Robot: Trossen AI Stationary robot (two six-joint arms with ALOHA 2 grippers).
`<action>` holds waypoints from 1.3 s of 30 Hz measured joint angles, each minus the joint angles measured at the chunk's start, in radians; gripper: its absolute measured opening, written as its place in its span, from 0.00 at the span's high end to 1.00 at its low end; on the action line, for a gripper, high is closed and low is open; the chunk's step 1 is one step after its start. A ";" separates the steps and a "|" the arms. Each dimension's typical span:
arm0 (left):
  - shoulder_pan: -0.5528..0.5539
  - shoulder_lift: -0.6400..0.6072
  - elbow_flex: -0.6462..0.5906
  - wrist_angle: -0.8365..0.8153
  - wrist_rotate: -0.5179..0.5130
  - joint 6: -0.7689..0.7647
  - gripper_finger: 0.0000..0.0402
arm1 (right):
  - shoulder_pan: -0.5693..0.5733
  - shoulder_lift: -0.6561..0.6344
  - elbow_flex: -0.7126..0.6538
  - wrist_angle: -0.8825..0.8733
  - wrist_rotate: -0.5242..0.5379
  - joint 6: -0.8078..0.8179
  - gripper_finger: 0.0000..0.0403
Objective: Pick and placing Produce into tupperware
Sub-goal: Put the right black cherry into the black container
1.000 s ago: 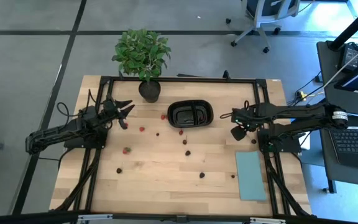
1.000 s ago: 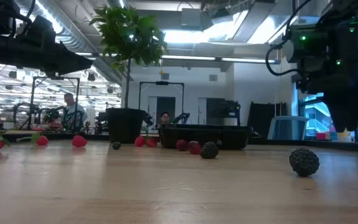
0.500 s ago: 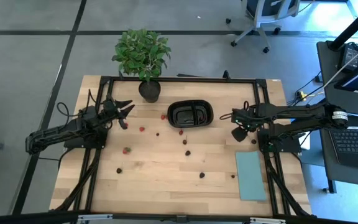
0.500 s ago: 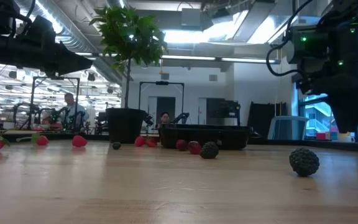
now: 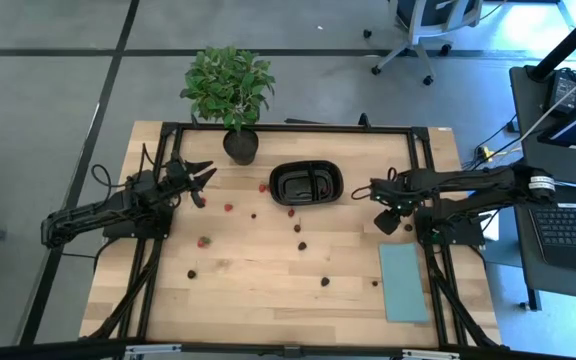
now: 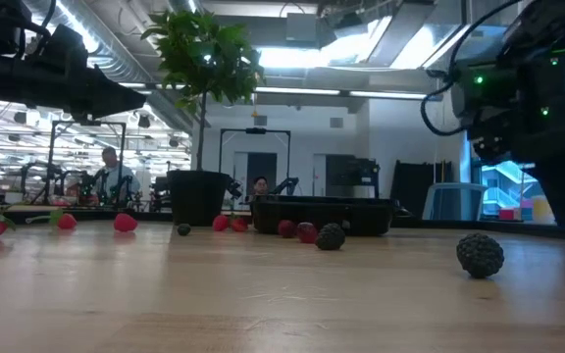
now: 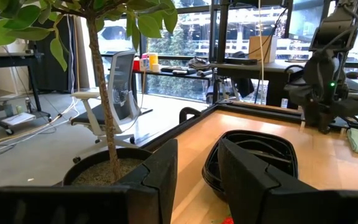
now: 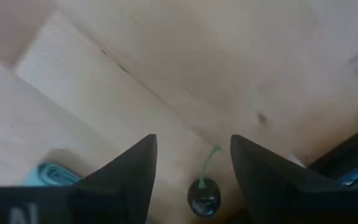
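Observation:
The produce lies scattered on the wooden table: small red pieces and dark pieces. The black two-compartment tupperware stands at the far middle with no produce showing in it. My right gripper points down just above the table, right of the tupperware, and is open. In the right wrist view a dark cherry with a green stem lies on the wood between the two fingers, untouched. My left gripper hangs open and level beside the plant pot, holding nothing.
A flat teal rectangle lies near the right front. A leafy potted plant stands at the far edge. A blackberry lies close to the low camera. The black frame rails run along the table's far edge and its sides.
My right gripper has sunk a little toward the table and has rolled about its own axis. The left arm and the produce have stayed where they were.

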 joint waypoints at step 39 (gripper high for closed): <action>0.000 0.000 0.000 0.000 0.000 0.000 0.73 | 0.000 0.209 0.001 -0.032 -0.061 0.026 0.77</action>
